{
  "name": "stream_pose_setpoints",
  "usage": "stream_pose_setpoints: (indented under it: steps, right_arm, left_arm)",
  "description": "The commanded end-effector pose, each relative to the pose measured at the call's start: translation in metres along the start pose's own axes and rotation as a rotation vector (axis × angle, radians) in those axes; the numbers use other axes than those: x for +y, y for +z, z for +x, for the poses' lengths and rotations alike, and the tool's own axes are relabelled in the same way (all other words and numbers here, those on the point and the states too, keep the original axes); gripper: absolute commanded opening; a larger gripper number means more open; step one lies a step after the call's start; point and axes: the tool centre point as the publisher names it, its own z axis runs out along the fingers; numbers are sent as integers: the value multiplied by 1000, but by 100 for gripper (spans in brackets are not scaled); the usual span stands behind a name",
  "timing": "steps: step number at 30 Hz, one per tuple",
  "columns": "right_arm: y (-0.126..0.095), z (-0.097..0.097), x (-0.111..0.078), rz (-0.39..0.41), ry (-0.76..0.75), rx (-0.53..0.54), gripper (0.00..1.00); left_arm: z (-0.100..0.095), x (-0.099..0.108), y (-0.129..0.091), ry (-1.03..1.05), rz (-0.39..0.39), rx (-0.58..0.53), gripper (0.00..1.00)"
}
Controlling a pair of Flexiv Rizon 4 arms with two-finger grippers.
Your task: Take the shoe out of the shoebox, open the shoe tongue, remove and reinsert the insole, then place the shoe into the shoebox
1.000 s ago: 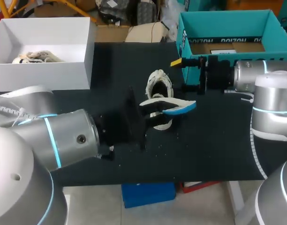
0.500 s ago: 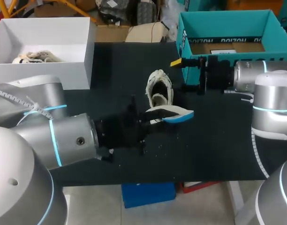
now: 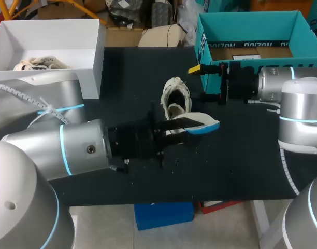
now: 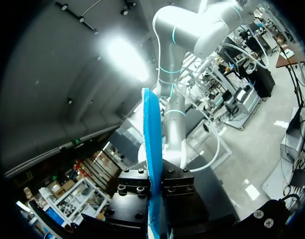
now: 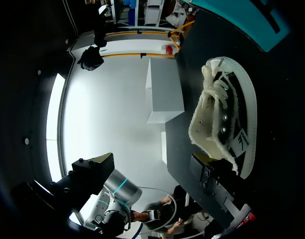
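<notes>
Over the last second the left arm has barely moved, turning slightly as it keeps holding the insole out of the shoe. It is now just near and right of the shoe, clear of the opening. The right arm and the shoe have not shifted.

On the black table the teal shoebox stands at the far right and a white box at the far left. The shoe lies near the middle of the table, outside both boxes, with its opening turned towards the near side.

The left gripper is clamped on the insole. In the left wrist view the two black jaws of this gripper pinch the insole's blue edge from both sides. The right gripper hangs just right of the shoe with its fingers spread wide and nothing between them.

The insole looks fully out, so the removal step seems done and reinsertion is next. That probably calls for turning the insole's toe end towards the shoe's mouth and sliding it in flat. The right gripper is well placed to steady the shoe or hold the tongue back. The light shoe may otherwise skid or tip under the push.
</notes>
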Motion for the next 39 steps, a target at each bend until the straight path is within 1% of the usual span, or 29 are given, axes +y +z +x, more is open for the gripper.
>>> stream_pose_setpoints:
  steps: [1,2,4,6,7,10,17,20,21,24,27,30,31,33,34,39]
  right_arm:
    - [2,-1,-1,-4,0,0,100]
    - [2,-1,-1,-4,0,0,100]
    - [2,-1,-1,-4,0,0,100]
    - [2,-1,-1,-4,0,0,100]
    - [2,-1,-1,-4,0,0,100]
    - [2,-1,-1,-4,0,0,100]
    - [2,-1,-1,-4,0,0,100]
    - [2,-1,-1,-4,0,0,100]
    - [2,-1,-1,-4,0,0,100]
    - [2,-1,-1,-4,0,0,100]
    - [2,-1,-1,-4,0,0,100]
    - [2,-1,-1,-4,0,0,100]
    - [2,-1,-1,-4,0,0,100]
    - [2,-1,-1,-4,0,0,100]
    - [2,-1,-1,-4,0,0,100]
    - [2,-1,-1,-4,0,0,100]
  left_arm:
    - [-6,-15,-1,-17,-107,0,0]
    - [-8,-16,-2,-20,-116,-14,0]
    - [-9,-17,-4,-44,-167,-36,0]
    - [-9,-16,-7,-79,-194,-72,0]
    - [-9,-15,-8,-90,-217,-80,0]
    - [-7,-12,-11,-130,-255,-105,0]
    - [-3,-3,-15,-224,-284,-137,0]
    - [-2,1,-16,-258,-276,-152,0]
    - [-2,3,-17,-266,-294,-140,0]
    - [1,9,-19,-307,-288,-153,0]
    - [4,17,-21,-345,-307,-132,0]
    - [7,25,-23,-359,-311,-99,0]
    - [7,29,-24,-367,-324,-80,0]
    - [9,34,-25,-369,-320,-49,0]
    - [11,36,-25,-370,-338,-25,0]
    - [11,40,-28,-359,-331,-29,0]
